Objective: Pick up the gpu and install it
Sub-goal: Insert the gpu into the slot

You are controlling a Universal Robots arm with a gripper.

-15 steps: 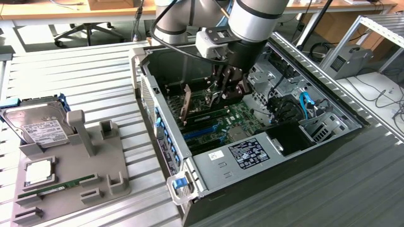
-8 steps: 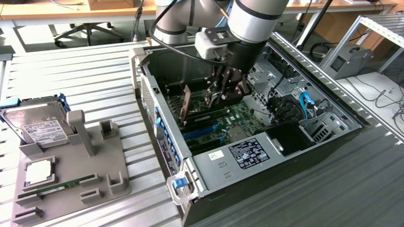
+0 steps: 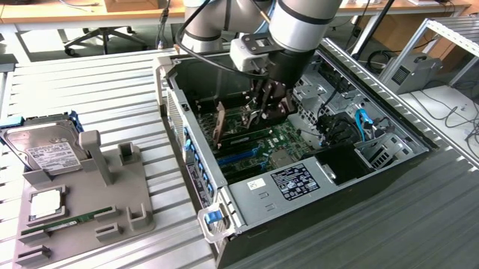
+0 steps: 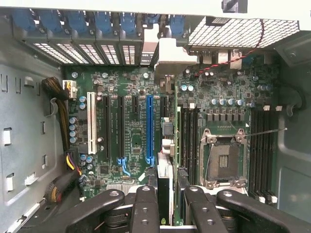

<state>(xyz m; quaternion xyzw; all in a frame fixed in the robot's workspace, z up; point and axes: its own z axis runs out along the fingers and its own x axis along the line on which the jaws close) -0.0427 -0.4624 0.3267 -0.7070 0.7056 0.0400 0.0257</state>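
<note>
Gripper [image 4: 165, 201] — partly closed — clamps the gpu [image 4: 165, 160] edge-on above the motherboard [image 4: 131, 126].

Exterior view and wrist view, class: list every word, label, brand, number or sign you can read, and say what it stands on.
No text can be read.
White label on the hard drive: print too small.
Black sticker on the computer case: too small.
Small white sticker beside it: blurred.
Motherboard markings: too small.
RAM stick label: unreadable.

Robotics lab, slatted metal workbench [image 3: 90, 84], office chair [image 3: 105, 35], desks [image 3: 75, 17]
</note>
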